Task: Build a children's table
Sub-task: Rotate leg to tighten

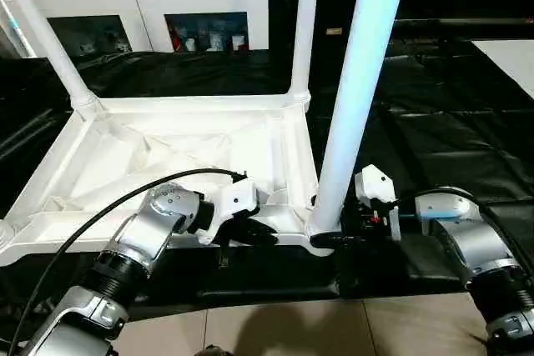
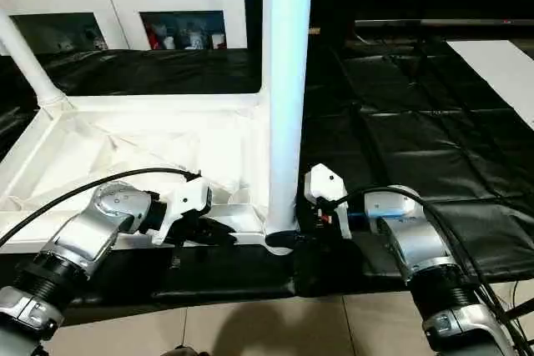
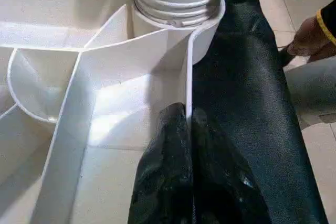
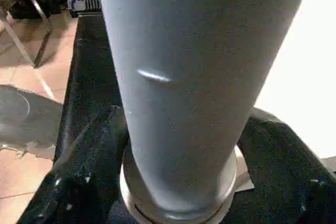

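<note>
We see the upturned tabletop (image 1: 167, 156) on black sheeting, three legs standing in its corners, left gripper (image 3: 188, 129) pinching its near rim, right gripper (image 4: 181, 182) clasping the near-right leg (image 1: 355, 97) at its base.

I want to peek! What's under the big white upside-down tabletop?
Black padded mats spread out from beneath the white plastic rectangular tabletop. Whatever lies directly underneath is covered by the tabletop itself.

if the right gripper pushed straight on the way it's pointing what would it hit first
The nearest leg itself. The right gripper has a black finger on either side of the leg's base, where it enters the tabletop corner socket, so the leg blocks its line directly. Little room appears left.
</note>
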### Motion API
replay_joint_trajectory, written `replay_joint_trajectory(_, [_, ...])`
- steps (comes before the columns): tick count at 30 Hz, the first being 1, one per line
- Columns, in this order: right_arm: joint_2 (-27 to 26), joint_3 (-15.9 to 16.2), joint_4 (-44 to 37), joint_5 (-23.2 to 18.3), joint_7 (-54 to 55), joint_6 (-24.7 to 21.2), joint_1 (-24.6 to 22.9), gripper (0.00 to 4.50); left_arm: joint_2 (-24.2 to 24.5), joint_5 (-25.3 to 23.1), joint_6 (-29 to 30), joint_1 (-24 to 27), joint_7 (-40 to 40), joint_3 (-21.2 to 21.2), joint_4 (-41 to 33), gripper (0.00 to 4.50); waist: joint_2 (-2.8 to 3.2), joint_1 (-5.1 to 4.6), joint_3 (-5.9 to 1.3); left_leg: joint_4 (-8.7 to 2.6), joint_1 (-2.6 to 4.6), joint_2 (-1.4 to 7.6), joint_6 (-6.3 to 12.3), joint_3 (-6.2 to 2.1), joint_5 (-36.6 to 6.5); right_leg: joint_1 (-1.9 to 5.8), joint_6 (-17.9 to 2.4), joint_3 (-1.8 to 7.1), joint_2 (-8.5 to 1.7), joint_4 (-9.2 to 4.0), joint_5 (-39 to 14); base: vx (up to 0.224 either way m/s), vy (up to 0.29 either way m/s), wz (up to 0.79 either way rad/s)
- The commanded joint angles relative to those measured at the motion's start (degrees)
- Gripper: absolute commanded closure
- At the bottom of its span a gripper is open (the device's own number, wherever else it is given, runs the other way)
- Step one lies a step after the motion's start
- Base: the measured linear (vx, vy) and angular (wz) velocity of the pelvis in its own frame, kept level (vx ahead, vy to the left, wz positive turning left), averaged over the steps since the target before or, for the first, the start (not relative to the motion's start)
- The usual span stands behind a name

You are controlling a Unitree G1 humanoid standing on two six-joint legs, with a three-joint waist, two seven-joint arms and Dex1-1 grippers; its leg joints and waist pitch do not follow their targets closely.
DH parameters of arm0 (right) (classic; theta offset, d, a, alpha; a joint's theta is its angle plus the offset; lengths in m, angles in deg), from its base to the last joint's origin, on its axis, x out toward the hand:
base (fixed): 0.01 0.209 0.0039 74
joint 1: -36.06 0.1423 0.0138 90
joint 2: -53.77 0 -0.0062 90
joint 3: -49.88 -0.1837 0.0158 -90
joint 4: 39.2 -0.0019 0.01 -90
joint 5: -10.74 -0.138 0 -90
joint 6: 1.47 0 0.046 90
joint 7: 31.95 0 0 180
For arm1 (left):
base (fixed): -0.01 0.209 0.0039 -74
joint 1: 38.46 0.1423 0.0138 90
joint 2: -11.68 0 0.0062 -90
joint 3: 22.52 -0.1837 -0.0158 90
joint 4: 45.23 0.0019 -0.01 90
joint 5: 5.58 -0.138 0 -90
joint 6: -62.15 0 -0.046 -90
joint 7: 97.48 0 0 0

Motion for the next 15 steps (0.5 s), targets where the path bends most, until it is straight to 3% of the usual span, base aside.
replay_joint_trajectory(1, [-0.20,0.33,0.00,-0.21,-0.63,-0.57,1.18,1.40,-0.07,0.67,-0.04,0.08,-1.51,-1.07,-0.89,4.50,-1.04,-0.08,-3.61,-4.01,1.13,2.43,3.11,-1.05,-14.86,2.14,-13.90,1.77,-2.81,-3.94,-13.98,0.000,0.000,0.00])
replay_joint_trajectory(8, [-0.28,0.64,0.90,0.31,-0.86,-0.38,1.51,1.88,0.02,0.56,0.04,0.05,-1.06,-0.97,-0.76,4.50,-1.14,-0.08,-3.55,-4.03,1.16,2.42,2.90,-1.07,-15.31,2.10,-13.42,1.77,-2.86,-4.06,-15.47,0.000,0.000,0.00])
replay_joint_trajectory(15, [-0.09,1.16,2.08,1.59,-1.22,0.72,1.78,2.00,0.35,0.44,0.14,0.38,-1.03,-1.09,-1.25,4.50,-1.20,-0.12,-3.60,-3.94,1.12,2.39,3.02,-1.07,-14.87,2.15,-13.63,1.75,-2.87,-3.96,-14.89,0.000,0.000,0.00])
